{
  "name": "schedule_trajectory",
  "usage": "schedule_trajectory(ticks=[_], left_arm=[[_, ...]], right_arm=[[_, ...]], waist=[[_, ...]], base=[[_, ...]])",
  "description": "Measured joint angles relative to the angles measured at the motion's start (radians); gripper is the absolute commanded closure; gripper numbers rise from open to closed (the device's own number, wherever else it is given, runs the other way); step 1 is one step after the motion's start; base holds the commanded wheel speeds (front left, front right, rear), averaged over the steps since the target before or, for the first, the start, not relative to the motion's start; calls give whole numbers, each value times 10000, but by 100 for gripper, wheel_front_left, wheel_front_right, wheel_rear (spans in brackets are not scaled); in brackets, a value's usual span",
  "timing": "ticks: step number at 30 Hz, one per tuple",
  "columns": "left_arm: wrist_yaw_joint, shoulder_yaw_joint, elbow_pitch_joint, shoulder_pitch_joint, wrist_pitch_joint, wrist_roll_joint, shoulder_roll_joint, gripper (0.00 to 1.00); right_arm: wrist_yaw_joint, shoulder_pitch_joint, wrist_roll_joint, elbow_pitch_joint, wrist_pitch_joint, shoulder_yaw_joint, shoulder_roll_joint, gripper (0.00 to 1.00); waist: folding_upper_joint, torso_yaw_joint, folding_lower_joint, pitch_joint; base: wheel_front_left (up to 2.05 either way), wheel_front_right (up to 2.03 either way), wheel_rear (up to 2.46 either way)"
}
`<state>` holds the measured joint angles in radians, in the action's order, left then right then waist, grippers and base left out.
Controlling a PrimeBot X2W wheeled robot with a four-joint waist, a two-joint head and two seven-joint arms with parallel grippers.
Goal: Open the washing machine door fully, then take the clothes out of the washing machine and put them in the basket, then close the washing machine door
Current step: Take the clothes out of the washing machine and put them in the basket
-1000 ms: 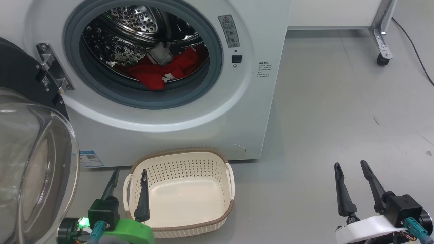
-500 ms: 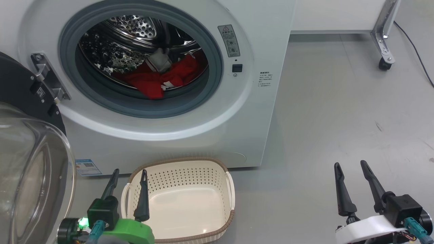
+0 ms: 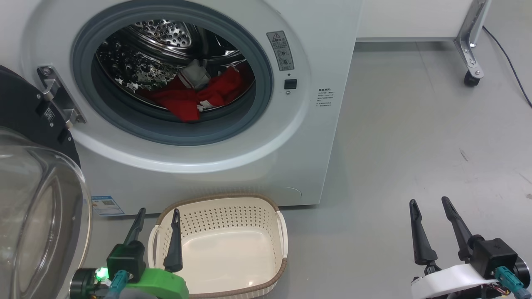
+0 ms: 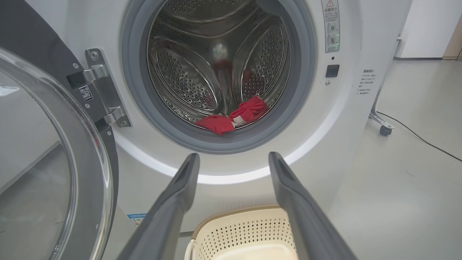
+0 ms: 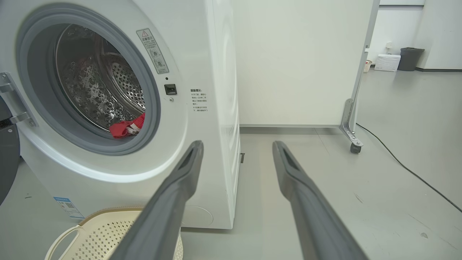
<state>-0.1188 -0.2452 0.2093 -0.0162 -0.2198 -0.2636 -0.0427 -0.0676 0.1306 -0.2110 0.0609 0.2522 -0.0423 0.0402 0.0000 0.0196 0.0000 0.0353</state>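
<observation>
The white washing machine (image 3: 316, 54) stands with its drum open. Its door (image 3: 37, 207) is swung out to the left, the glass bowl close to the camera; the left wrist view shows the door (image 4: 47, 162) too. Red clothes (image 3: 191, 95) with white bands lie low in the steel drum, also seen as clothes (image 4: 231, 119) and clothes (image 5: 126, 127). The cream basket (image 3: 266, 207) sits empty on the floor in front of the machine. My left gripper (image 3: 158, 214) is open at the basket's left rim. My right gripper (image 3: 428, 203) is open over bare floor to the right.
A white panel on a metal leg with a caster (image 3: 471, 77) stands behind the machine at right, with a black cable (image 3: 511, 62) trailing on the grey floor. A bin (image 5: 409, 58) and a white box sit far back.
I moved toward the machine between the earliest frame and half a second ago, so the scene sits lower. Both grippers moved along with me; the clothes have stayed put.
</observation>
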Motion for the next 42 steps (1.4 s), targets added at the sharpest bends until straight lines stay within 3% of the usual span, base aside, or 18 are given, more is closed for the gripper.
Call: schedule_trajectory(ticks=[15,25,42], left_arm=[[-2,-119,82,-89,63,-240,2,0],[-2,-86,372,-1224,165,-359,8,0],[-2,130,2034,-4023,2111,-811,-58,0]], right_arm=[[-35,-6,2,-94,0,-81,6,0],[-132,-244,2,-251,0,-107,105,0],[-303,-1163,-291,-414,0,-128,215,0]], waist=[[0,-105,0,403],[0,-469,0,969],[0,-1476,0,2511]], base=[[0,0,0],[0,0,0],[0,0,0]])
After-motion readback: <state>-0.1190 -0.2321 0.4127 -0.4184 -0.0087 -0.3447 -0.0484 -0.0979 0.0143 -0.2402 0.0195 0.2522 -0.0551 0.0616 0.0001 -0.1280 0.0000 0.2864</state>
